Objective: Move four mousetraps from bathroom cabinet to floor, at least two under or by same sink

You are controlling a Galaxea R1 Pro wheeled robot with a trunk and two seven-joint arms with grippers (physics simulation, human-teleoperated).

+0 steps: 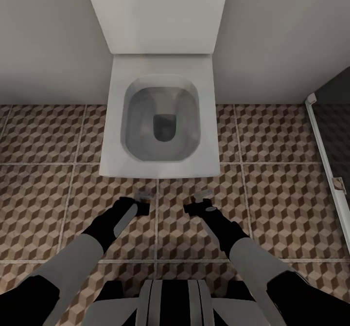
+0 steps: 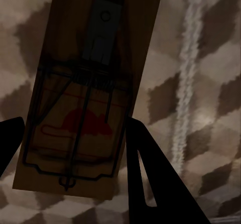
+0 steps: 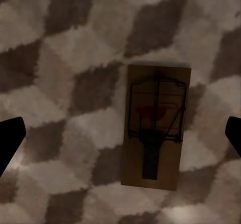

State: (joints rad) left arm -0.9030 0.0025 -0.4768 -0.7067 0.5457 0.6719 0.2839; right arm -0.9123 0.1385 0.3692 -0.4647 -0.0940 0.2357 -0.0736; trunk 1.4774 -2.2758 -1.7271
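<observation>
The left hand [image 2: 75,158] grips a mousetrap [image 2: 83,93] between its fingers. The right hand [image 3: 120,138] gapes wide, empty, its mousetrap [image 3: 155,133] lying flat on the bathroom floor [image 1: 282,190] beneath. Beyond both stands the toilet [image 1: 160,121]. Judged step: laying traps down; next, release the left one, ideally nearer the sink.

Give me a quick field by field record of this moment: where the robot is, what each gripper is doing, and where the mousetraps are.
location: facing toilet on bathroom floor
left gripper: fingers either side of a mousetrap, apparently holding it
right gripper: open, fingers wide apart
second mousetrap: lying flat on the tiles, untouched
right side: shower frame
</observation>
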